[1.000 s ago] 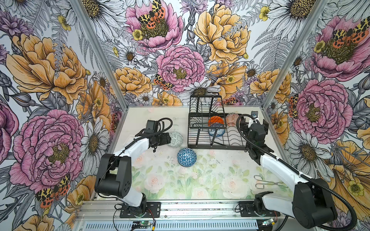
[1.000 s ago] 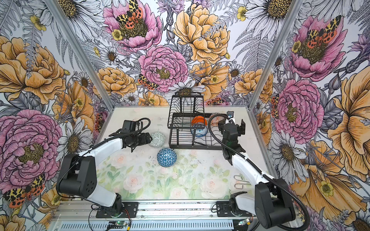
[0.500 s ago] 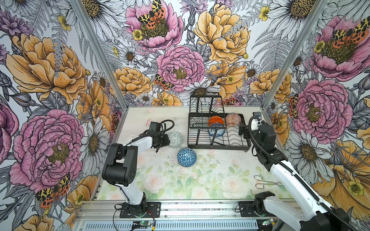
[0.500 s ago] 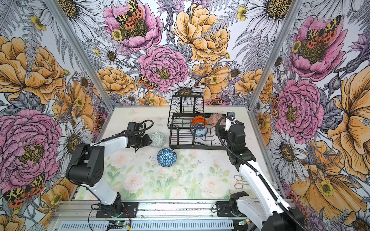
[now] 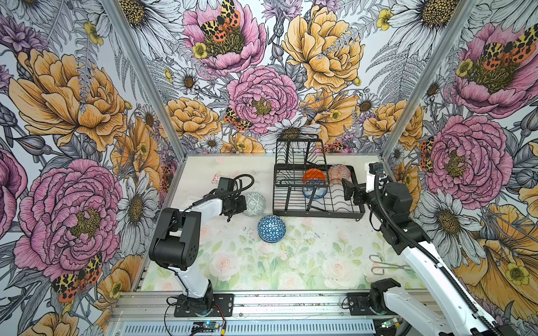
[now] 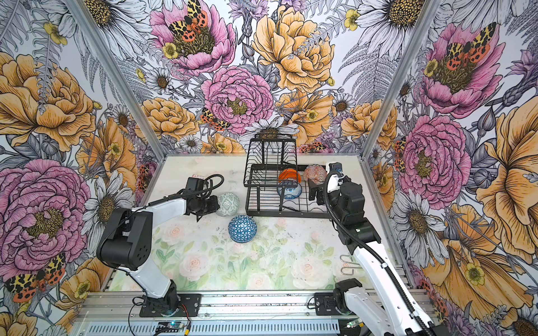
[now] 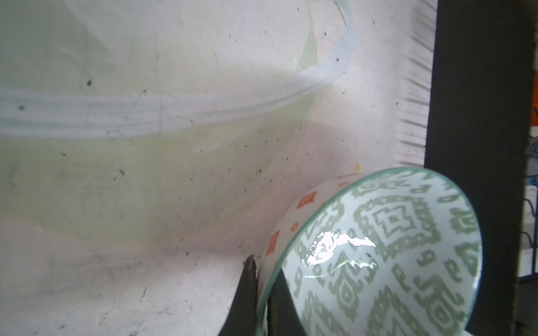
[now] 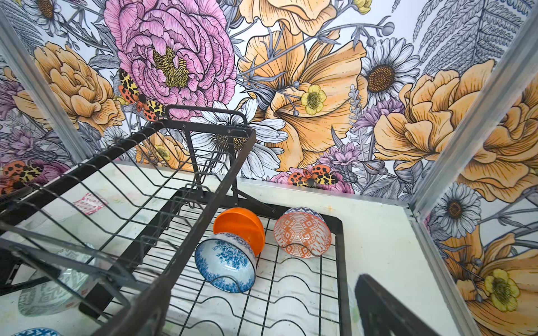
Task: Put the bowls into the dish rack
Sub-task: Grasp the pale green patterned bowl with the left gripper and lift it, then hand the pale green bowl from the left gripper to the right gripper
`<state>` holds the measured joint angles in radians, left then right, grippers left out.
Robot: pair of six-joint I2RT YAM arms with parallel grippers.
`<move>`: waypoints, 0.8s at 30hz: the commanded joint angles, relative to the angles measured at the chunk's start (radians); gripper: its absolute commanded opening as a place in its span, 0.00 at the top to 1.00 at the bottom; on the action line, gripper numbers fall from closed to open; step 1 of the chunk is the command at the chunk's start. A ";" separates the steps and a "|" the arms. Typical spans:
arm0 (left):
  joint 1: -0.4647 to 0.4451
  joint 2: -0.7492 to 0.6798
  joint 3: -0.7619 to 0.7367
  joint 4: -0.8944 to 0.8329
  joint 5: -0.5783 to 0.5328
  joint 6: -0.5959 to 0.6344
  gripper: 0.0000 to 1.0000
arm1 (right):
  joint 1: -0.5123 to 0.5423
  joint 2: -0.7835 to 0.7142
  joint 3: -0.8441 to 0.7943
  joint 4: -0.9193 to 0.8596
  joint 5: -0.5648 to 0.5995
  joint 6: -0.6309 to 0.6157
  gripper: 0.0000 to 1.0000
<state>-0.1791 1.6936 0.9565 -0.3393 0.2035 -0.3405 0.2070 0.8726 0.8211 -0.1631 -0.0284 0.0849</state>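
Left gripper clamped on rim of grey-green-white bowl, one finger inside, one outside. Bowl upright on table, mouth up, just left of dish rack at mid-frame in both top views.

Right gripper spread wide, holding nothing, over rack's right end.

Inside rack, all lying on sides:
- orange bowl
- blue floral bowl
- orange-white bowl

Blue-white geometric bowl dome-up on table, below rack in frame.

Red-white packet at table's upper left: print too small to read.

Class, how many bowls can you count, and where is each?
5. In the dish rack: orange bowl, orange-white bowl, blue floral bowl; in the left gripper: grey-green bowl; on the table: blue geometric bowl. More may be hidden.
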 commanded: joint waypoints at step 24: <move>-0.654 -0.404 0.593 -0.438 -0.868 0.266 1.00 | 0.275 0.259 0.507 -0.228 -0.463 0.348 0.08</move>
<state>-0.7704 1.2324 1.5063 -0.7570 -0.5003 -0.1215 0.4553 1.1061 1.2945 -0.3855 -0.5060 0.3767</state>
